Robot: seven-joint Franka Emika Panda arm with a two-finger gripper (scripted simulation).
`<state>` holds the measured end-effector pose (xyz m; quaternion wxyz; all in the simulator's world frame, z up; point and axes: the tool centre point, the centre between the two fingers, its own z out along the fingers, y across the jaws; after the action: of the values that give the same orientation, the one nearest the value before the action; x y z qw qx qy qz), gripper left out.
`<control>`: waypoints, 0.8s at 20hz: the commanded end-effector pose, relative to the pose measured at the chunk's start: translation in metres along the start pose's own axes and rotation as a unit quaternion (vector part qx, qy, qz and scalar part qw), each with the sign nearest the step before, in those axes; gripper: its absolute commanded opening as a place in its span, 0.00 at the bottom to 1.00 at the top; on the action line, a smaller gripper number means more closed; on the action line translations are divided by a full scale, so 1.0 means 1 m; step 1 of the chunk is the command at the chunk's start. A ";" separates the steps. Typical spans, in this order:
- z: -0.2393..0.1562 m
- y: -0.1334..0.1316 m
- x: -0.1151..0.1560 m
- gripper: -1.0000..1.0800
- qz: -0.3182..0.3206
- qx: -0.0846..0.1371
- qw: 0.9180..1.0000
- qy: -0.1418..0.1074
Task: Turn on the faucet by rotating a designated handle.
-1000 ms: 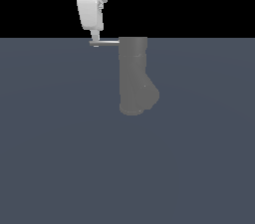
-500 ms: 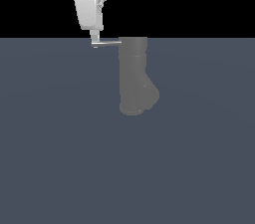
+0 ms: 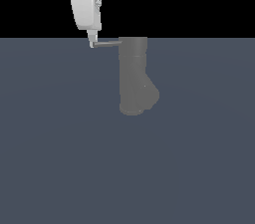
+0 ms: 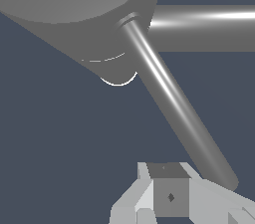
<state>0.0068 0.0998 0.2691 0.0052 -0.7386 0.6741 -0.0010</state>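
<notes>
Handle (image 3: 106, 44) tip touches the gripper (image 3: 91, 44), whose jaw state I cannot tell.

The white gripper (image 3: 91, 43) hangs upright, slightly tilted; fingertips pointing down.

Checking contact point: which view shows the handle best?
Wrist view: the handle fills the frame as a long rod from the faucet to the tool. Exterior view shows only a thin rod beside the faucet top.
</notes>
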 end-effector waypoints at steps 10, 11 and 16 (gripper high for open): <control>-0.001 0.029 0.031 0.00 0.003 -0.003 1.000 0.002; -0.001 0.031 0.034 0.00 0.003 -0.003 1.000 0.002; -0.001 0.044 0.048 0.00 0.004 -0.003 1.000 0.002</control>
<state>-0.0287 0.0673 0.2690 0.0047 -0.7441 0.6681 -0.0001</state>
